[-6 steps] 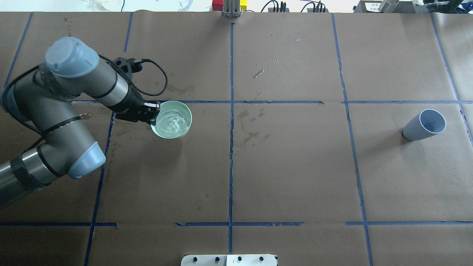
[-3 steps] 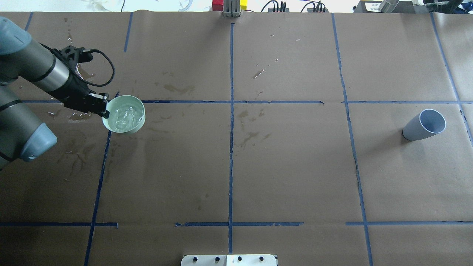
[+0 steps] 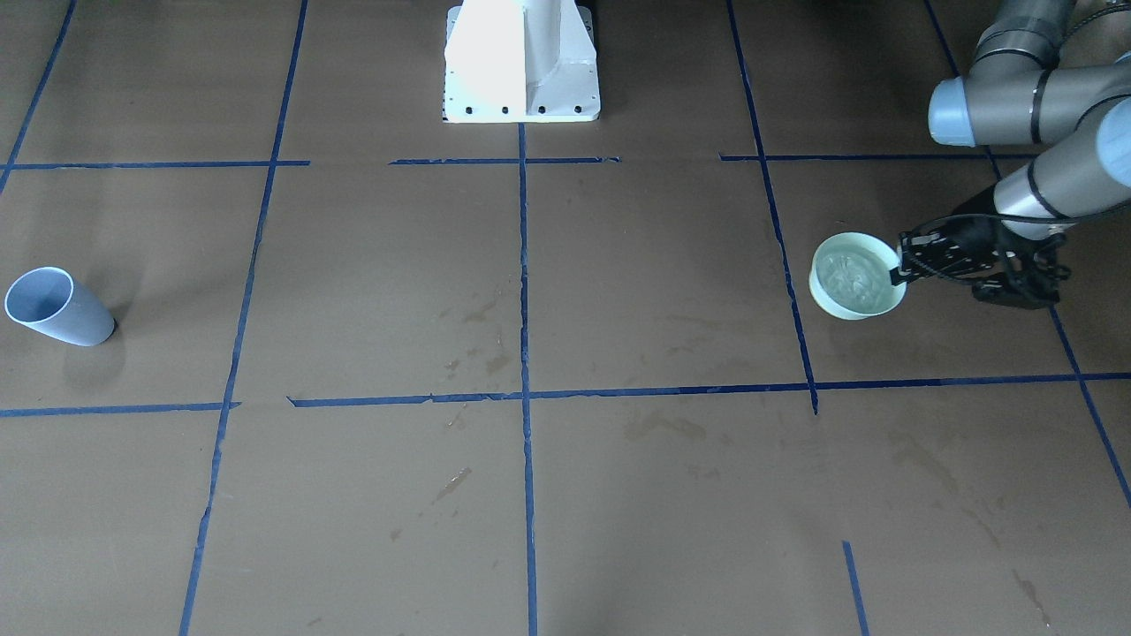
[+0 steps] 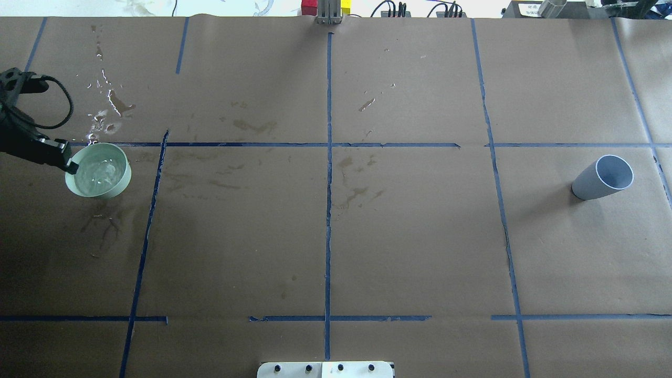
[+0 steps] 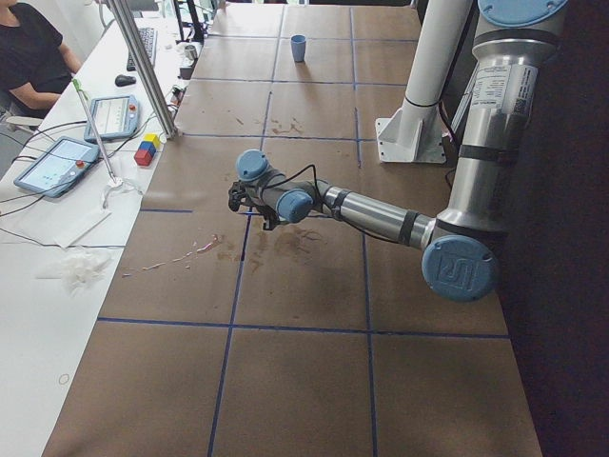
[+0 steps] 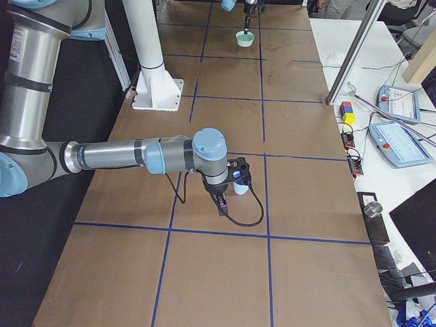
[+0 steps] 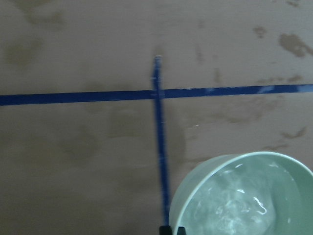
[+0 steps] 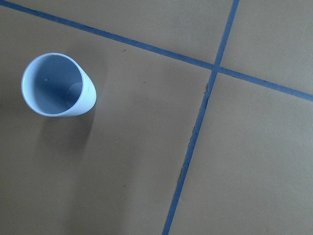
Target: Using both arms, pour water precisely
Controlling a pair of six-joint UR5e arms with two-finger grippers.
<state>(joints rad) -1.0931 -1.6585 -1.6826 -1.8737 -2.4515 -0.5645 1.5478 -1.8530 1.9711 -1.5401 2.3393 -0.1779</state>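
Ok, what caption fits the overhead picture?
Left gripper holds a bowl of water by its rim; blue cup at far right.

Mint bowl point(image 4: 100, 193), pale blue cup point(image 4: 598, 181), brown table point(image 4: 409, 236), blue tape grid point(image 4: 328, 210)

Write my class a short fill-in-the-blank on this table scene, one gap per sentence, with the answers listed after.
The left gripper grips the green bowl by its ____. The bowl holds water; the blue cup is ____. That cup stands on the robot's ____ side of the table. The tape lines on the table are ____.
Answers: rim; empty; right; blue.
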